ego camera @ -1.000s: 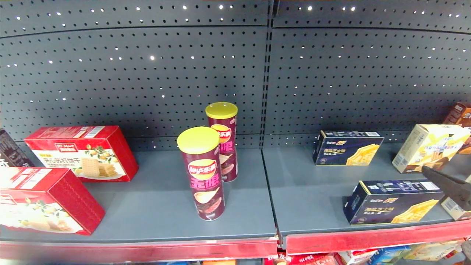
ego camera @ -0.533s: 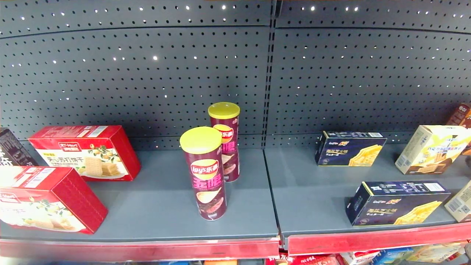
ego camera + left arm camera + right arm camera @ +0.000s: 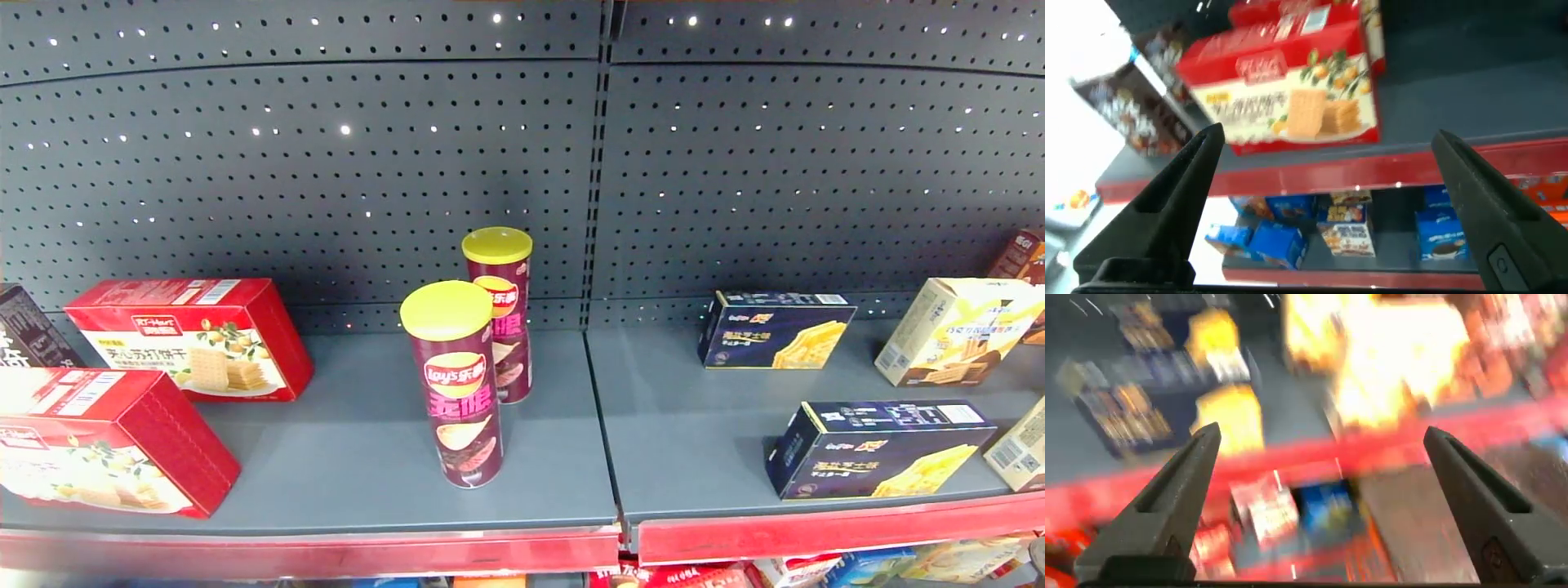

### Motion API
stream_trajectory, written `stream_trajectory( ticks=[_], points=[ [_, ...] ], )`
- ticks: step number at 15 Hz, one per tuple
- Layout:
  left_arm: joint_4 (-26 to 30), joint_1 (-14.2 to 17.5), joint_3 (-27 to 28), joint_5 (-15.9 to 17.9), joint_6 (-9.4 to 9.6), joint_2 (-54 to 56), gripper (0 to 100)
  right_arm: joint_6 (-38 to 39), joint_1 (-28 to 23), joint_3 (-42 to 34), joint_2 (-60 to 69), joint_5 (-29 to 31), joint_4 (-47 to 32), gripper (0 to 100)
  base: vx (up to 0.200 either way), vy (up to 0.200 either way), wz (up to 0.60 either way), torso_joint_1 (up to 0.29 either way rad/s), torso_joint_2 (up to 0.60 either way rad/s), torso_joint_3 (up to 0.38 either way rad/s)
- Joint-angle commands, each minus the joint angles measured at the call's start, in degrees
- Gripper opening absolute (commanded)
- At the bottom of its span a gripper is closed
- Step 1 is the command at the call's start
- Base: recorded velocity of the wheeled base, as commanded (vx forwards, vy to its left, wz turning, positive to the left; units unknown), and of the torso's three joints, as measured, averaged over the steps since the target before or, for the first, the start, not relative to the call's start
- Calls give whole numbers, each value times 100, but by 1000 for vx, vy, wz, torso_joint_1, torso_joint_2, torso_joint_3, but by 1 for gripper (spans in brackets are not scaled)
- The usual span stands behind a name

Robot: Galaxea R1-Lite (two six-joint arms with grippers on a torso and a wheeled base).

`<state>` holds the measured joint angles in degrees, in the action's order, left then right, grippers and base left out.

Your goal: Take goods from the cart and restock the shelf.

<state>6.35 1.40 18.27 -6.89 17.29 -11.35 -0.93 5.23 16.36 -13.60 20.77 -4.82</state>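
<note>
well, the left gripper (image 3: 1327, 137) hung with its fingers spread wide and nothing between them, facing the red boxes. at the lower left of the head view, the front red cracker box (image 3: 106, 441) lay on the grey shelf (image 3: 367, 465), with the rear red cracker box (image 3: 188, 339) behind it. at centre stood the near chip canister (image 3: 457, 384) and, just behind it, the far chip canister (image 3: 500, 314), both upright with yellow lids. right of centre lay the rear navy biscuit box (image 3: 775, 331) and the front navy biscuit box (image 3: 882, 449), then a cream box (image 3: 955, 331) at the right edge. the right gripper (image 3: 1321, 431) was likewise spread wide and empty.
</note>
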Motion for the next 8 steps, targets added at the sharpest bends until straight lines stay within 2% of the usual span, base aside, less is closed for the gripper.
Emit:
stream_trajectory(
  ticks=[1,2,3,4,5,6,7,8],
  points=[
    [15,-123,423,267,354,-860,100,181,-251,-344,912,-232,-309,100,0,0,0,0,0,0],
    [-29,-123,414,443,354,-1133,100,216,-251,-652,912,-425,-195,100,0,0,0,0,0,0],
    [-161,-149,423,768,363,-1502,100,145,-251,-1003,912,-469,332,100,0,0,0,0,0,0],
    [-161,-149,423,768,363,-1502,100,145,-251,-1003,912,-469,332,100,0,0,0,0,0,0],
    [-521,-334,370,1576,231,-2398,100,-145,-259,-1610,921,-381,842,100,0,0,0,0,0,0],
    [-837,-544,361,1831,135,-2864,100,-250,-268,-1618,921,-425,851,100,0,0,0,0,0,0],
    [-899,-580,361,1858,117,-2943,100,-268,-268,-1627,921,-434,851,100,0,0,0,0,0,0],
    [-2015,-1204,344,1875,-261,-3866,100,-268,-268,-1618,921,-750,842,100,0,0,0,0,0,0]
  ],
)
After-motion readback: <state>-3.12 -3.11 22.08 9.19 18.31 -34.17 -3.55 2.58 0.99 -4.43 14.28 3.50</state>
